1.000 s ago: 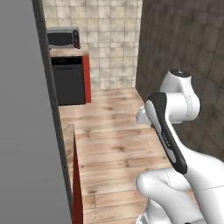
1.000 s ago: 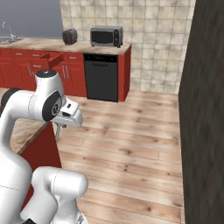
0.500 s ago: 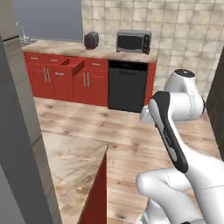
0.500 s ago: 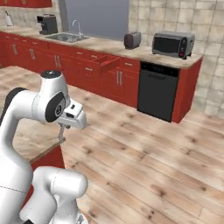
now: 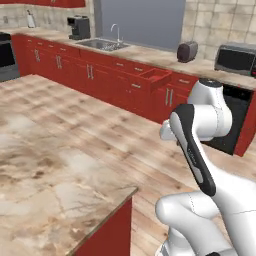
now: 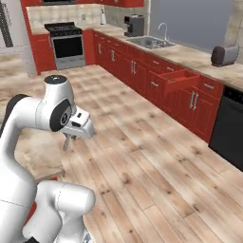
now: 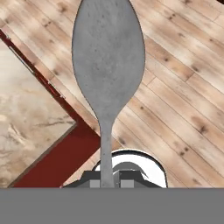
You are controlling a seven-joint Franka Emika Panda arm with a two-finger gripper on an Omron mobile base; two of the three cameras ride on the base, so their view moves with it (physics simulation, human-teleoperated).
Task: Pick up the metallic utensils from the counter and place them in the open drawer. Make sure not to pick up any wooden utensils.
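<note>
While the fingers [image 7: 106,181] stay clenched on the handle of the grey metal spoon [image 7: 108,65], its long axis runs straight out from them, bowl at the far end, hanging over the wood floor [image 7: 183,87] just past the corner of the worktop [image 7: 26,109]. Well apart, across that floor, the open drawer [image 6: 179,79] juts from the red cabinets [image 6: 142,71], so the carry likely heads there.

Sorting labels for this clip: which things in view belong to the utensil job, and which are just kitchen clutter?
Job:
- grey metal spoon, held in the pincer
- open drawer
- counter

Clutter:
- toaster
- microwave
- coffee machine
- sink
- stove
</note>
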